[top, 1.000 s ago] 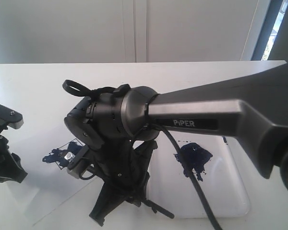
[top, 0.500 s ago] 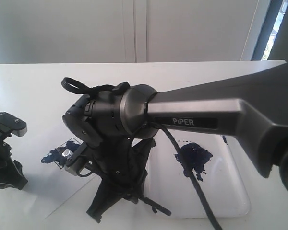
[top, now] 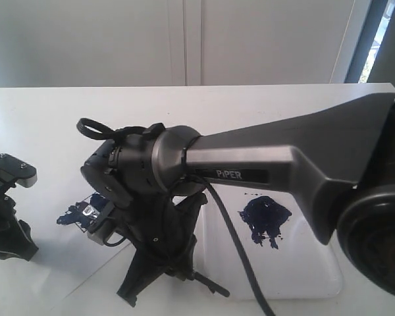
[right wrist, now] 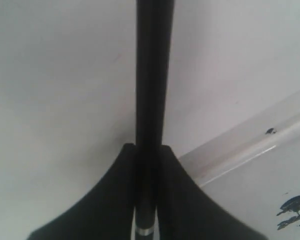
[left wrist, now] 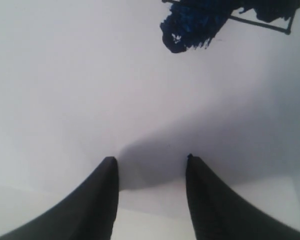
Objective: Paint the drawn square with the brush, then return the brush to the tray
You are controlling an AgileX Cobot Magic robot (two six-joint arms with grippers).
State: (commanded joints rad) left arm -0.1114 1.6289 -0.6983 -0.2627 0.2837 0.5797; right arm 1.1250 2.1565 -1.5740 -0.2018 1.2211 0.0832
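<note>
My right gripper (top: pixel 181 266) is shut on the brush (right wrist: pixel 150 75); its black handle runs out between the fingers, and the silver ferrule (right wrist: pixel 144 231) sits near the gripper's base. In the exterior view the handle's end (top: pixel 214 286) pokes out low beneath the arm. The bristles are hidden. The drawn square (top: pixel 85 212), smeared dark blue, lies just left of the right wrist and is partly covered by it. In the left wrist view its black line (left wrist: pixel 260 25) and blue smear (left wrist: pixel 200 25) show ahead of my open, empty left gripper (left wrist: pixel 150 159). The white tray (top: pixel 316 270) lies at the right.
A dark blue blotch (top: pixel 263 220) marks the tray's floor. The square is drawn on a white paper sheet (top: pixel 66 273) on the white table. My left gripper (top: pixel 10 217) stands at the far left by the sheet. The tray's rim (right wrist: pixel 240 150) runs close to the brush handle.
The right arm has shifted left and a little lower, still gripping the brush. The left gripper moved slightly right early on, then stayed still.
</note>
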